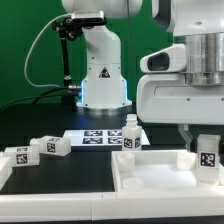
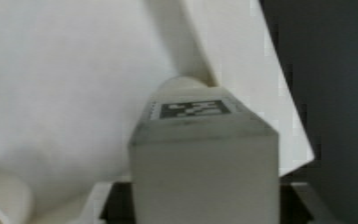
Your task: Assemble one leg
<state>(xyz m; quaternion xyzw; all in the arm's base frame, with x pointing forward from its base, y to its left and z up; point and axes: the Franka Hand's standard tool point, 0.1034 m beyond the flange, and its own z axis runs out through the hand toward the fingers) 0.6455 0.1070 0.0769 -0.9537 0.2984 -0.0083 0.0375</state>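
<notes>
Gripper [image 1: 207, 152] clamped on the leg [image 1: 208, 158], held upright directly below the fingers, long axis vertical, in the corner of the white tray-like top [image 1: 150, 175] at the exterior view's right. Needs only releasing, judging by alignment.

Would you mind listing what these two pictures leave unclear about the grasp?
- Exterior view: the end effector is cut off by the right edge; its grip on the leg is unclear.
- Wrist view: the leg fills the bottom centre of the frame, partly hiding the fingertips.
- Wrist view: the tray is blurred.
</notes>
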